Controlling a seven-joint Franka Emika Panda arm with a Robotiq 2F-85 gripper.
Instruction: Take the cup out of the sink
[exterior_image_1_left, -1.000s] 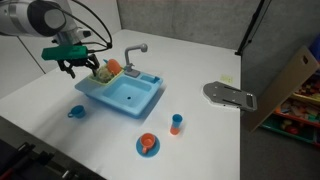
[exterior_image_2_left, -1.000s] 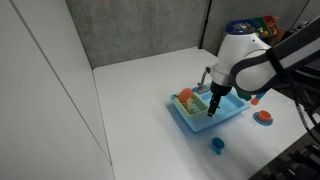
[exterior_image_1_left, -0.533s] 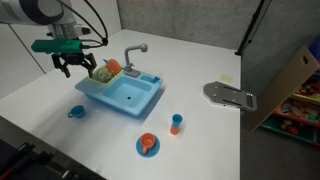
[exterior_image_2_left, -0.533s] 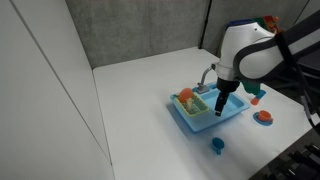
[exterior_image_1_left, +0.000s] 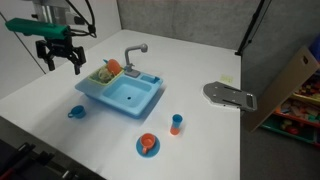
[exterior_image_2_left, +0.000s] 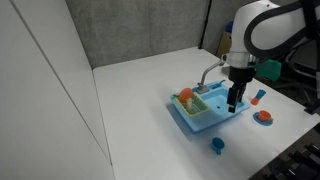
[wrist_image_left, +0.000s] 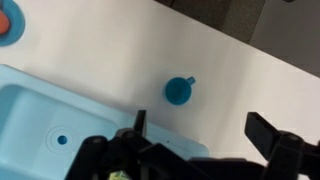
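Blue plastic cup (exterior_image_1_left: 76, 112) is not in the sink (exterior_image_1_left: 103, 102). It's on the white table (exterior_image_1_left: 200, 60), just off the sink's front corner, upright, apart from the wall. Both exterior views agree (exterior_image_2_left: 217, 144). Wrist view looks straight down on it (wrist_image_left: 180, 90): open mouth up, little handle stub sticking out away from the basin (wrist_image_left: 30, 100). Basin looks bare apart from the drain hole.

Gripper (exterior_image_1_left: 60, 62) hangs high over the far end of the sink, well above everything. Fingers are spread wide with nothing between them. In the wrist view both fingers sit at the bottom edge (wrist_image_left: 200, 140), with the cup in the gap's line but far below.

Judging from how things lie, the task reads as done.

Handling guess: toy-grade moulded plastic, very light, stiff thin wall, smooth and a bit slippery. It tips or skates easily if nudged and won't break. I'd pinch across the rim, one finger inside and one outside, opposite the handle. The handle looks too small to be a useful grip. Go easy on the squeeze, or it could pop out sideways.

Nearby are a taller blue cup with orange bottom (exterior_image_1_left: 176, 123) and an orange cup on a blue saucer (exterior_image_1_left: 148, 145), both well clear.

Writing: none legible. No brand or label visible on cup, sink or arm at this resolution.
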